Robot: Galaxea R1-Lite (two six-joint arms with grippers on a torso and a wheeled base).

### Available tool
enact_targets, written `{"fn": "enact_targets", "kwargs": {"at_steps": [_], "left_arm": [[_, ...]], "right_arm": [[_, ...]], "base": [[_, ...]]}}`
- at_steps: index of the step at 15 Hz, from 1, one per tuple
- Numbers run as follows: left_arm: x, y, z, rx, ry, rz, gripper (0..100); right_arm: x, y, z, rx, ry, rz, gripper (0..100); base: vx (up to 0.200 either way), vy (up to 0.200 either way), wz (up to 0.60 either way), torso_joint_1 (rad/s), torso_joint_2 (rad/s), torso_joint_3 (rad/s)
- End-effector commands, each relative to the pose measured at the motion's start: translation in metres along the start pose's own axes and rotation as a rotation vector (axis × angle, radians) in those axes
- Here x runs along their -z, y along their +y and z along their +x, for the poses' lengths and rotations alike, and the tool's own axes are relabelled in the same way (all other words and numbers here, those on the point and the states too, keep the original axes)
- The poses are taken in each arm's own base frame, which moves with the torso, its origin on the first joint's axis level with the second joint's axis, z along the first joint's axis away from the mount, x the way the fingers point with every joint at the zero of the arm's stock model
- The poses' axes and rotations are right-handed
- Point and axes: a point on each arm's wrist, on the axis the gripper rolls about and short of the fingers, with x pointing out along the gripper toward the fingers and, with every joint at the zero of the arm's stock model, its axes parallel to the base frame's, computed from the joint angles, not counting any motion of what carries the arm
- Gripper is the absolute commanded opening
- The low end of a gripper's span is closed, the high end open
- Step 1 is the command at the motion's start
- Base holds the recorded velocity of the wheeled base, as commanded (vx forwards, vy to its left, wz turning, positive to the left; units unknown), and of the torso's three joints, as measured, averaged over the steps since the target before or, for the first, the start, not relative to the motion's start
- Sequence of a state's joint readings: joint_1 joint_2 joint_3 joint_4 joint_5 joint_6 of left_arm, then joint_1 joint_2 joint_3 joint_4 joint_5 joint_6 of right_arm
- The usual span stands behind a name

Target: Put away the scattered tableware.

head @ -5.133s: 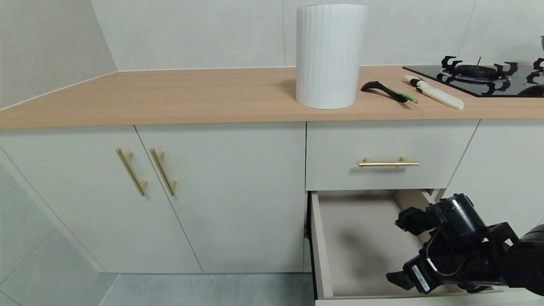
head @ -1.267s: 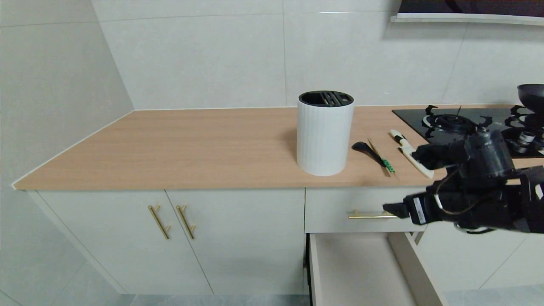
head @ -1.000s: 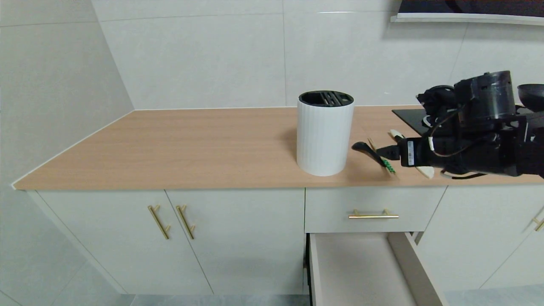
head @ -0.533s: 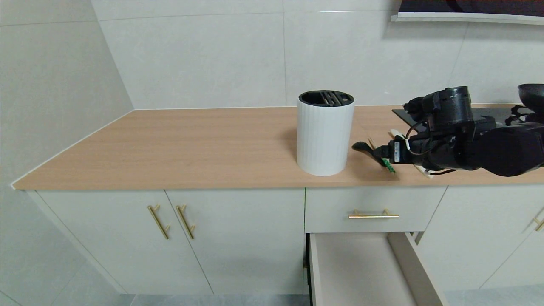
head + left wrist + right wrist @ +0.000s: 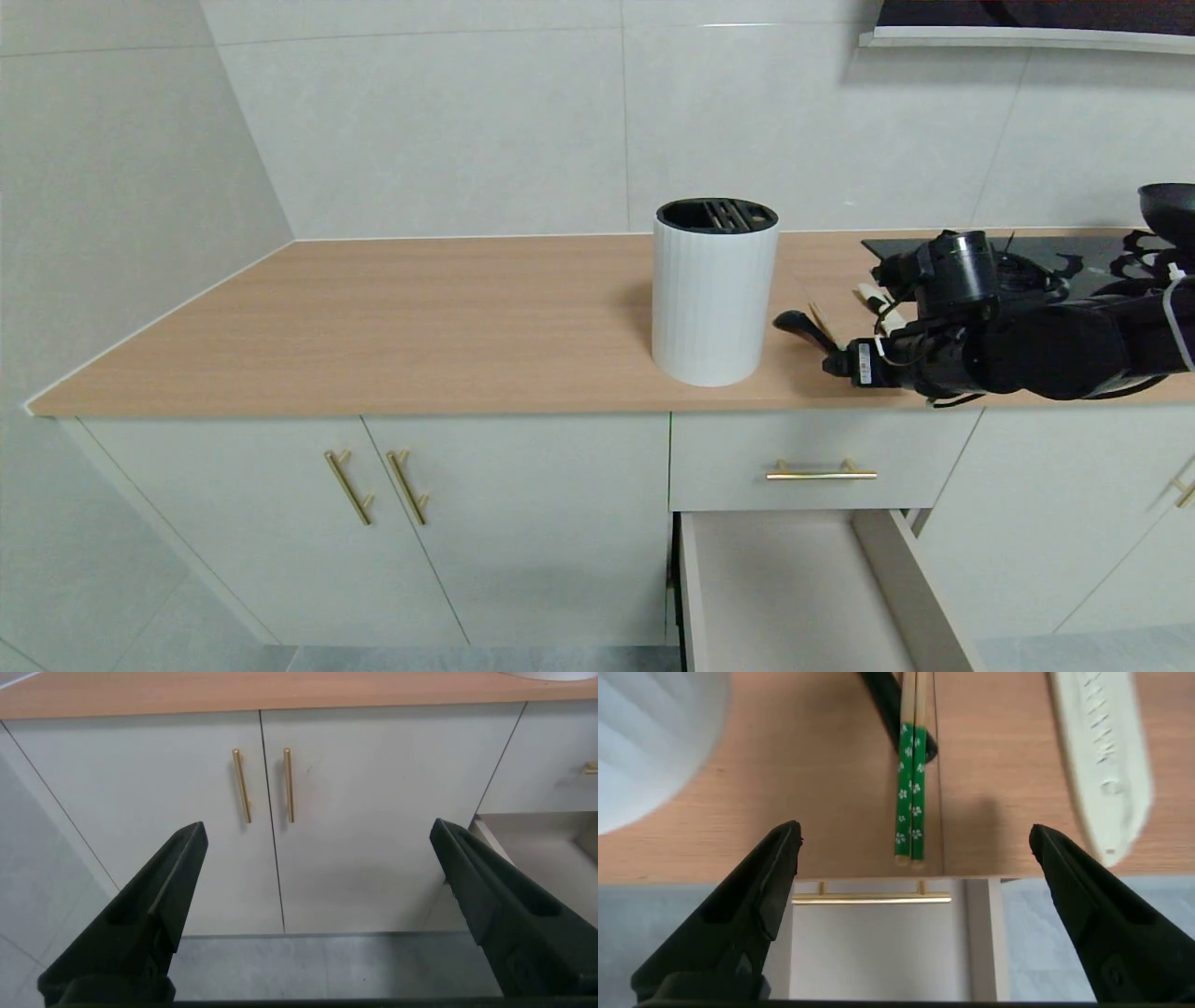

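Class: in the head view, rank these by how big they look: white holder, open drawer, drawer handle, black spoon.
1. open drawer, though the picture's edge cuts it off
2. white holder
3. drawer handle
4. black spoon, partly hidden, so its place is less sure

No legible text or numbers.

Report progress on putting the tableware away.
Done: the lower drawer stands pulled open, and what shows of its inside is bare. In hand: the right gripper hangs just above the chopsticks at the counter edge, fingers open on either side, gripping nothing. Left: the chopsticks, the black spoon by them and the white knife all lie on the counter, none put away.
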State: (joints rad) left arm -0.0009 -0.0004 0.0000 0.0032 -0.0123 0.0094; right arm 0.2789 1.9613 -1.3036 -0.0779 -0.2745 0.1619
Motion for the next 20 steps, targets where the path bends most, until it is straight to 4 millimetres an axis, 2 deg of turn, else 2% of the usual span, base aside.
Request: {"fn": "enact_targets", "kwargs": {"at_steps": [1, 9, 10, 15, 20], "left_arm": [[0.0, 0.0, 0.0, -0.001, 0.0, 0.0, 100], [0.0, 0.0, 0.0, -0.001, 0.0, -0.002, 100], [0.0, 0.0, 0.0, -0.001, 0.0, 0.0, 100], [0.0, 0.0, 0.0, 0.001, 0.0, 0.0, 100], [0.0, 0.0, 0.0, -0.001, 0.0, 0.0, 100]], "right_arm": [[0.004, 0.0, 0.008, 0.006, 0.013, 0.001, 100], [0.008, 0.001, 0.017, 0.006, 0.018, 0.003, 100], [0.009, 0.002, 0.019, 0.005, 0.021, 0.003, 0], [0.01, 0.003, 0.025, 0.007, 0.021, 0.009, 0], [0.004, 0.001, 0.018, 0.007, 0.002, 0.021, 0]], "base": [[0.0, 0.0, 0.0, 0.0, 0.0, 0.0], [0.0, 0.0, 0.0, 0.0, 0.0, 0.0], [0.0, 0.0, 0.0, 0.0, 0.0, 0.0], [0.0, 0.0, 0.0, 0.0, 0.0, 0.0], [0.0, 0.0, 0.0, 0.0, 0.0, 0.0]]}}
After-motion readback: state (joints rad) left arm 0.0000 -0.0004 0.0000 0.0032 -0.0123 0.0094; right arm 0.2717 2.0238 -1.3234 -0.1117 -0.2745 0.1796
